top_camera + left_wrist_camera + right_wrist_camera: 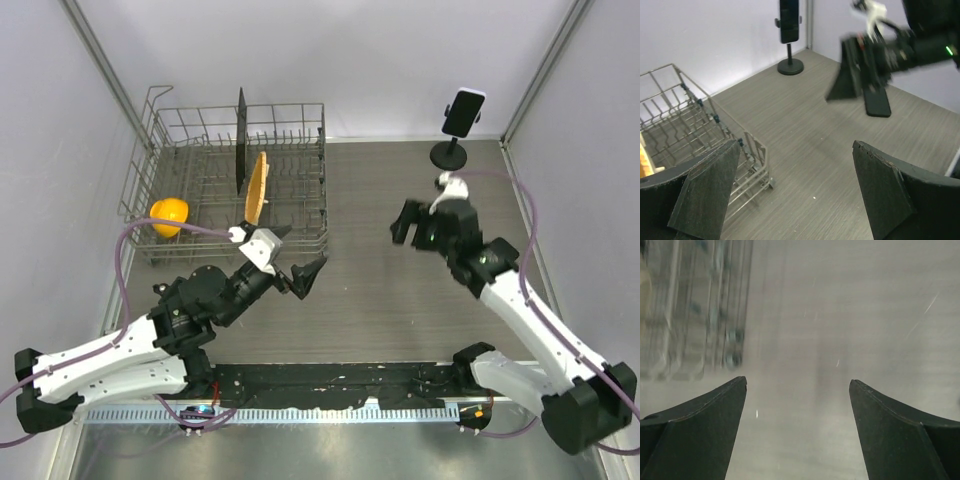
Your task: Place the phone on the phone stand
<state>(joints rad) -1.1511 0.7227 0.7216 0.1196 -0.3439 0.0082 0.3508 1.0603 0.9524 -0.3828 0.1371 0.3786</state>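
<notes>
Table [380, 290]: dish rack [310, 232], phone stand [450, 155], black slab [877, 102]

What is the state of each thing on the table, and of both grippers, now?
stand: upright on the table.
phone: held on the stand, upright.
left gripper: open, empty.
right gripper: open, empty.
rack: upright on the table.
black plate: on edge in the rack.
tan plate: on edge in the rack, tilted.
orange bowl: at the rack's near left corner.
</notes>
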